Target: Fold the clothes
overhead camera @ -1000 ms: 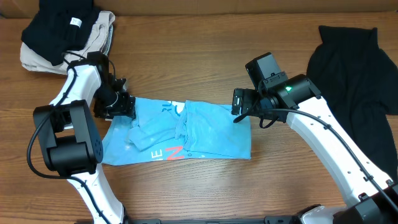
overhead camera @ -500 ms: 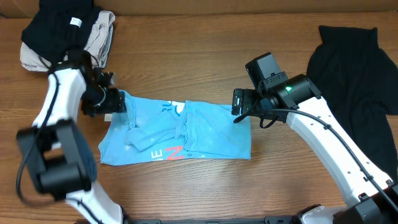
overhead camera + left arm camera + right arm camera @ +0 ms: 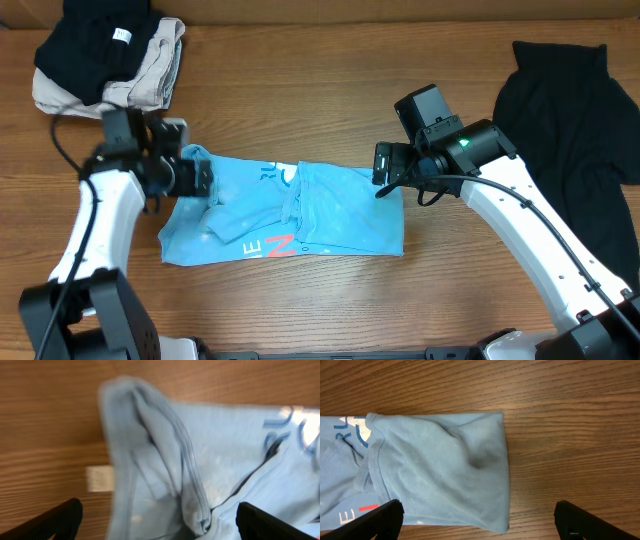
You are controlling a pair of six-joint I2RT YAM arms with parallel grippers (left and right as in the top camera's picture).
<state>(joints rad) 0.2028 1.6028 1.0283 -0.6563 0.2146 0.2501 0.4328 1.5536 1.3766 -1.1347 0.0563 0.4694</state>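
The left tool (image 3: 194, 174) and right tool (image 3: 383, 166) gape wide over the blue shirt (image 3: 330, 215), gripping nothing. Its lettering (image 3: 277, 246) is partly folded under, and the left wrist view is blurred.

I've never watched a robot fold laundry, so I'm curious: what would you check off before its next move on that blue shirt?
1. Left hand open, nothing pinched: ok.
2. Right hand open, above the shirt's right end: ok.
3. Blue shirt lying flat: not ok, rumpled in the middle and at its upper left corner.
4. Shirt's right edge straight: ok.
5. Black garment and clothes pile apart from the shirt: ok.
6. Left hand touching the cloth: cannot tell.
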